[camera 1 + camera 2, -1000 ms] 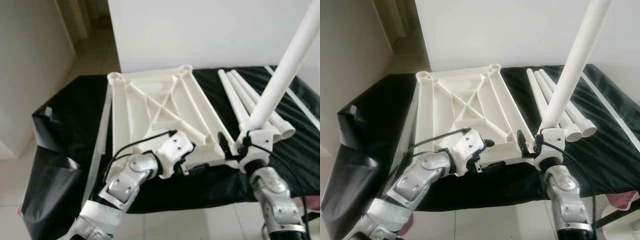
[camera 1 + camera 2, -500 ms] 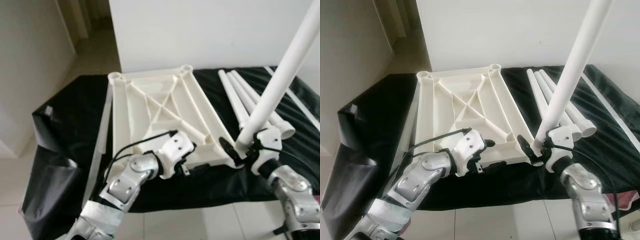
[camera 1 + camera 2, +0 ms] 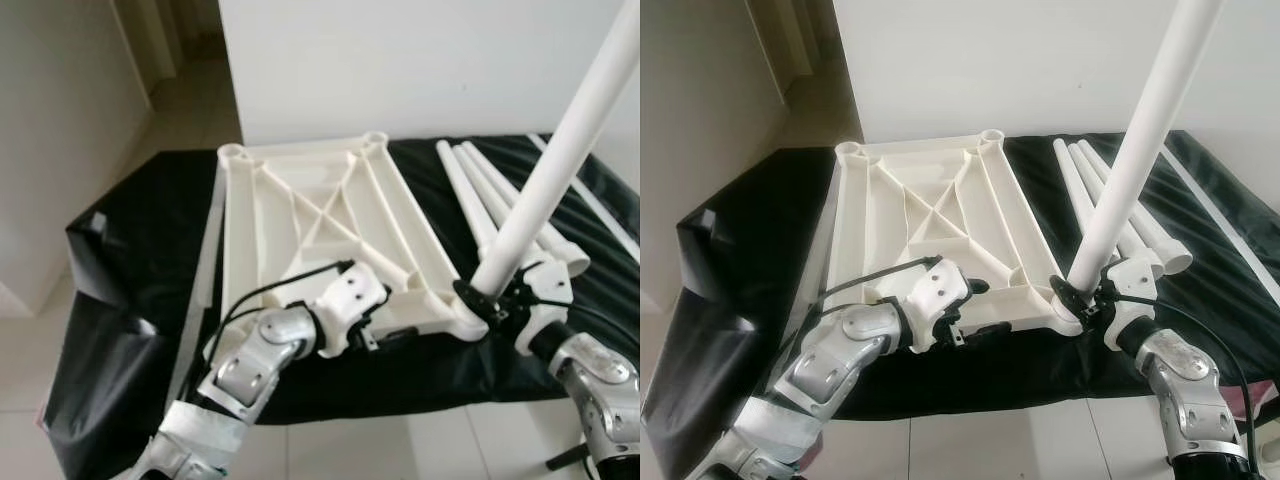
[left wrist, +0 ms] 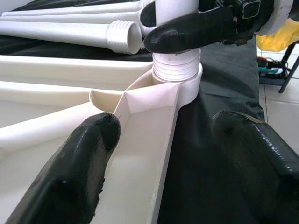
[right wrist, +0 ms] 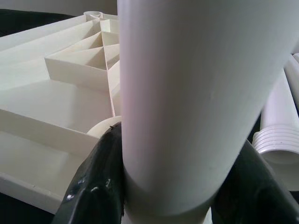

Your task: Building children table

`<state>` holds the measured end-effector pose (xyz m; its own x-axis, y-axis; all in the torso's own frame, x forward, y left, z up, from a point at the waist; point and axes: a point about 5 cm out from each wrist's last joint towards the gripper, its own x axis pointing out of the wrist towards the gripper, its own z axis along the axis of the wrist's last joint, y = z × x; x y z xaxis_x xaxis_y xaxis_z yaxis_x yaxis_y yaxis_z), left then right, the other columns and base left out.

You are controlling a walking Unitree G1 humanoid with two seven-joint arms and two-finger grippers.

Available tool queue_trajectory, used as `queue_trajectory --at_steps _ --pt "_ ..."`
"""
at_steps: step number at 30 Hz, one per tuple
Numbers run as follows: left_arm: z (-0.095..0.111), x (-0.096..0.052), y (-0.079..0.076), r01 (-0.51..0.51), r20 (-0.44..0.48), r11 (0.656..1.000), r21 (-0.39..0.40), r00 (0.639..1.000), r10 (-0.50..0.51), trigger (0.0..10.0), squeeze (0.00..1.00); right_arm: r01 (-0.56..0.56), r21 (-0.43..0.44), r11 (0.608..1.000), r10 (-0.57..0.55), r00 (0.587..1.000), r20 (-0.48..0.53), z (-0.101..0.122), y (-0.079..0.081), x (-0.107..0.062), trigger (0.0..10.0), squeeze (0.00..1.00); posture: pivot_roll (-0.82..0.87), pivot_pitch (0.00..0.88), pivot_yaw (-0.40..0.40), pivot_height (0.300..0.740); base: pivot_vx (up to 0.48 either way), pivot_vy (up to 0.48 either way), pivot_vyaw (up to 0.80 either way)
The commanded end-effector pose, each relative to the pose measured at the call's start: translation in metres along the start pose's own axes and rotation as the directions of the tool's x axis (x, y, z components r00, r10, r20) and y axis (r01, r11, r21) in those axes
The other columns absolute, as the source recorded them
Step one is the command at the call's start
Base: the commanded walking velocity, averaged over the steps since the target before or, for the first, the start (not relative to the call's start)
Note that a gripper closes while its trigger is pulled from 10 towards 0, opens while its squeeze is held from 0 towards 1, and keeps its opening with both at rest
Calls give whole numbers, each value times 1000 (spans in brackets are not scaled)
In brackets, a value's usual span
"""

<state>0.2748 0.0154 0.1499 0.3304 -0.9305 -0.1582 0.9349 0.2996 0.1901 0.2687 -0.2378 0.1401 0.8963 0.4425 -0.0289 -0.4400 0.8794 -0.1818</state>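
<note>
The white tabletop [image 3: 300, 200] lies upside down on a black-covered surface, ribs facing up. My right gripper [image 3: 490, 300] is shut on the lower end of a long white leg [image 3: 560, 150], which rises tilted to the upper right. The leg's threaded end [image 4: 176, 67] sits in the tabletop's near right corner socket [image 3: 1065, 305]. In the right wrist view its black fingers [image 5: 100, 168] clasp the tube. My left gripper [image 3: 385, 322] is open astride the near rim, one finger [image 4: 88, 154] inside the tabletop, the other over the cloth.
Spare white legs [image 3: 480, 195] lie side by side on the black cloth [image 3: 130, 230] right of the tabletop. A thin white strip [image 3: 590, 195] runs along the far right. A white wall stands behind. The tiled floor [image 3: 40, 350] drops away at left and front.
My right arm has swung out to the right, and the leg's lower end has stayed at the near right corner socket. The left arm has stayed put.
</note>
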Motion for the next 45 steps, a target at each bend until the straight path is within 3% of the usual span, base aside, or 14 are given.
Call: queue_trajectory --at_steps 1,10,14,21,22,24,27,30,32,35,39,40,41,45 --pt "-1 0 0 20 -10 1000 5 1000 -20 10000 0 -32 19 999 33 999 -23 -9 7 -1 9608 0 -4 0 25 740 0 0 0" --pt "-2 0 -1 28 -11 1000 3 1000 -28 10000 0 103 39 994 -101 994 -49 -16 7 -2 10000 0 -7 0 24 740 0 0 0" --pt "-3 1 -3 34 -11 999 -1 999 -34 10000 0 274 56 960 -271 961 -50 -17 13 0 10000 0 -10 0 24 740 0 0 0" --pt "-4 0 -4 38 -12 999 -1 999 -38 10000 0 348 86 934 -344 937 -54 -16 20 3 10000 0 -16 0 27 740 0 0 0" --pt "-4 1 -4 41 -12 999 -1 999 -41 10000 0 426 114 898 -421 905 -66 -15 24 6 10000 0 -17 0 27 740 0 0 0" --pt "-4 1 -4 46 -13 999 2 999 -46 10000 0 613 149 776 -604 790 -103 -16 29 9 10000 0 -18 0 26 740 0 0 0" --pt "-3 1 -4 49 -11 999 4 999 -49 10000 0 761 190 620 -744 647 -165 -21 42 13 10000 0 -18 0 24 740 0 0 0" --pt "-3 1 -4 47 -10 999 2 999 -47 10000 0 800 190 570 -780 599 -183 -21 52 17 10000 0 -11 0 24 740 0 0 0" --pt "-3 1 -4 46 -9 999 2 999 -46 10000 0 805 203 557 -782 591 -197 -22 57 20 10000 0 -10 0 24 740 0 0 0" --pt "-3 1 -4 46 -9 999 1 999 -46 10000 0 774 250 582 -749 630 -207 -21 68 28 10000 0 -10 0 24 740 0 0 0" --pt "-3 1 -4 48 -14 999 4 999 -47 10000 0 758 262 597 -748 644 -159 -13 63 27 10000 0 -10 0 25 740 0 0 0" --pt "-3 0 -3 44 -14 999 4 999 -44 10000 0 745 278 606 -746 654 -126 -9 63 27 10000 557 -10 0 26 740 0 0 0" --pt "-2 0 -1 40 -12 999 6 999 -39 10000 0 723 308 619 -733 672 -104 -5 65 29 10000 1000 -11 0 26 740 0 0 0" --pt "-1 1 -1 38 -6 999 1 999 -38 10000 0 713 310 629 -729 679 -83 -1 65 31 10000 1000 -10 0 24 740 0 0 0"
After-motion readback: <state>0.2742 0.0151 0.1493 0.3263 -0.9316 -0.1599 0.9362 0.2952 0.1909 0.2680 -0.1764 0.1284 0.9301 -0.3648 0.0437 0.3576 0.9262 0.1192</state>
